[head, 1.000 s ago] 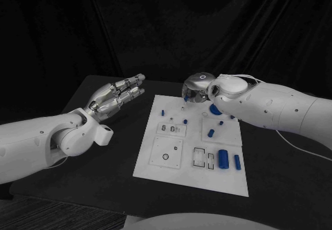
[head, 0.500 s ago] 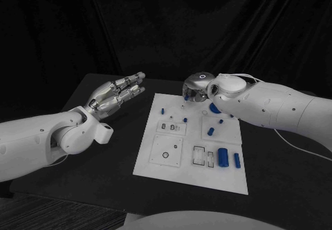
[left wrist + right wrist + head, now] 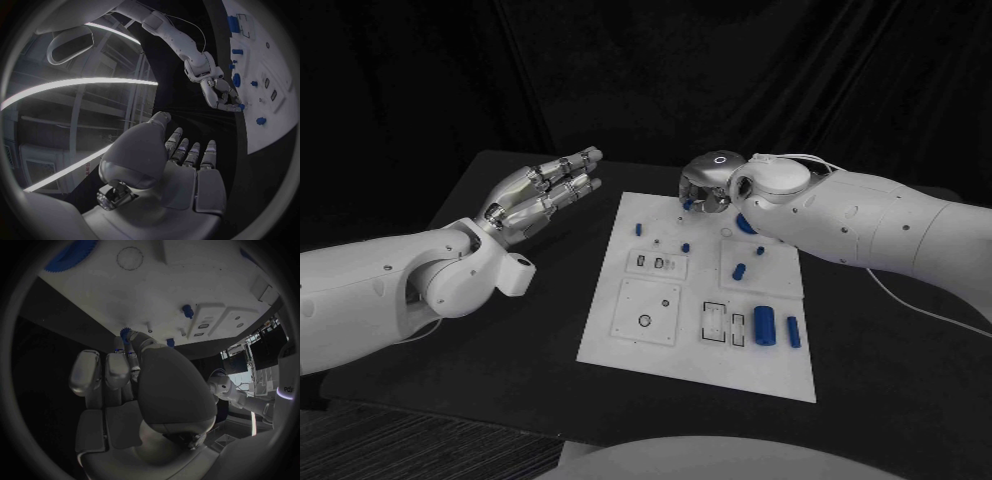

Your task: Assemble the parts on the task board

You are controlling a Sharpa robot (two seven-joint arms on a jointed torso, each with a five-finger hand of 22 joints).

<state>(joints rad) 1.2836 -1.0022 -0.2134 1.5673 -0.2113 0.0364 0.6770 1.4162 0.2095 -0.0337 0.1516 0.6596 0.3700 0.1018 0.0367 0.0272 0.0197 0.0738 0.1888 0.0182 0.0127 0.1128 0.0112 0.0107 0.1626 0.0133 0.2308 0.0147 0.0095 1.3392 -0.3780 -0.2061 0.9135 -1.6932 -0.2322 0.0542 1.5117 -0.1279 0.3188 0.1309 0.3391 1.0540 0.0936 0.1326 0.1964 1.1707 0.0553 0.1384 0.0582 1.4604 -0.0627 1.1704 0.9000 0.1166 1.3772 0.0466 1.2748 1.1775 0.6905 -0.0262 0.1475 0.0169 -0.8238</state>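
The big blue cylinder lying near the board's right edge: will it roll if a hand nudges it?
Likely yes: the big blue cylinder lies on its side on the flat task board. It looks rigid and smooth, so possibly slippery.

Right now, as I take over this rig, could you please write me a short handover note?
Left hand: raised over the black table beside the white task board, fingers straight and apart, holding nothing.
Right hand: over the board's far edge, pinching a small blue part at its fingertips.
Board: a large blue cylinder and a slimmer one lie near the right edge; small blue pegs sit farther back.
Left: place the held part; whether anything is seated, I cannot tell.
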